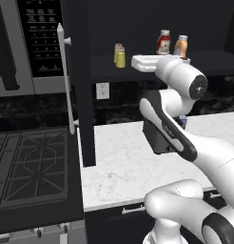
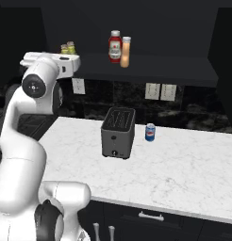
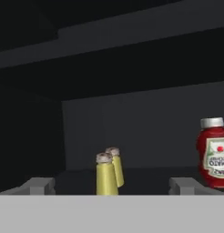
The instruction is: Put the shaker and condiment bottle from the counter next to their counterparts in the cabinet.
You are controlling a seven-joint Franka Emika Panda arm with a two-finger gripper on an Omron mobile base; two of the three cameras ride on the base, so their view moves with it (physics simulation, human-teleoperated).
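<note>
Claw [image 3: 111, 185] is spread wide and holding nothing. Right ahead of it, between the fingertips, two small yellow cylindrical shakers [image 3: 108, 173] stand together on the dark cabinet shelf [image 3: 145, 175]. The red ketchup bottle [image 3: 214, 152] sits off to its right, orange-tan squeeze bottle [image 2: 125, 52] just beside that.

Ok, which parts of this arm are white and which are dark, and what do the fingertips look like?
The arm has glossy white rounded links with dark, nearly black joints and round dark end caps with a small pale mark at the centre. A dark band runs along the forearm. The hand is a flat white block. The gripper has two small grey blocky fingertips. No loose cables show.
</note>
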